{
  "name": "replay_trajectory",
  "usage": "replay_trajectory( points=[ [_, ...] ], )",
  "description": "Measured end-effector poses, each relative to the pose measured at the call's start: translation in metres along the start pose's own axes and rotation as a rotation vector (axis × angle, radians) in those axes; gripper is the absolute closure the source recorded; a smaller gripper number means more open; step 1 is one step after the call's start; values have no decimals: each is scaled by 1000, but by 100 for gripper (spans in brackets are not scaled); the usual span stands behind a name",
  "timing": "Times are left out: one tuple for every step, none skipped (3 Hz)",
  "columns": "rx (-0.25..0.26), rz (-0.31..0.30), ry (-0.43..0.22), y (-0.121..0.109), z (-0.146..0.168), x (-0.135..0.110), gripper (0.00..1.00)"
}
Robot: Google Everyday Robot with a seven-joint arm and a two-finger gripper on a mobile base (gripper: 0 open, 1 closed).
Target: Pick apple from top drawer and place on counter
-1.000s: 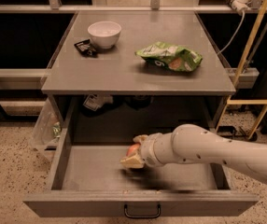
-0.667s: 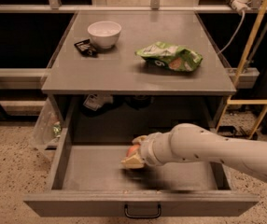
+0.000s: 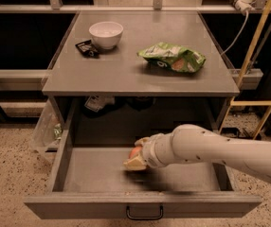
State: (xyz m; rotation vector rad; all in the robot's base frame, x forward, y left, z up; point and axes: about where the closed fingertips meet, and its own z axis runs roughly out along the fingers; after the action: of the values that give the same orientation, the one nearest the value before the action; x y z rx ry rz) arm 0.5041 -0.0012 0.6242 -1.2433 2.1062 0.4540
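Note:
The top drawer [image 3: 67, 161] is pulled open below the grey counter [image 3: 135, 77]; its dark handle [image 3: 145, 213] is at the front. My white arm reaches in from the right. My gripper [image 3: 137, 152] is low inside the drawer, near its middle. Its cream fingers [image 3: 135, 163] close around the red-orange apple [image 3: 134, 151], of which only a small part shows between them. The apple is close to the drawer floor; I cannot tell whether it touches it.
On the counter stand a white bowl [image 3: 106, 34], a small black packet [image 3: 86, 48] beside it and a green chip bag [image 3: 172, 58]. A clear plastic bag [image 3: 45, 129] hangs left of the cabinet. Yellow poles [image 3: 259, 34] and a cable stand at the right.
The arm has shifted very slightly; the gripper stays at the same spot in the drawer around the apple.

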Motion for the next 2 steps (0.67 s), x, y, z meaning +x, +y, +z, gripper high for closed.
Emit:
replay_trajectory(
  points=[
    [0, 0, 0, 0, 0, 0, 58],
    [2, -1, 4, -2, 0, 1, 34]
  ],
)
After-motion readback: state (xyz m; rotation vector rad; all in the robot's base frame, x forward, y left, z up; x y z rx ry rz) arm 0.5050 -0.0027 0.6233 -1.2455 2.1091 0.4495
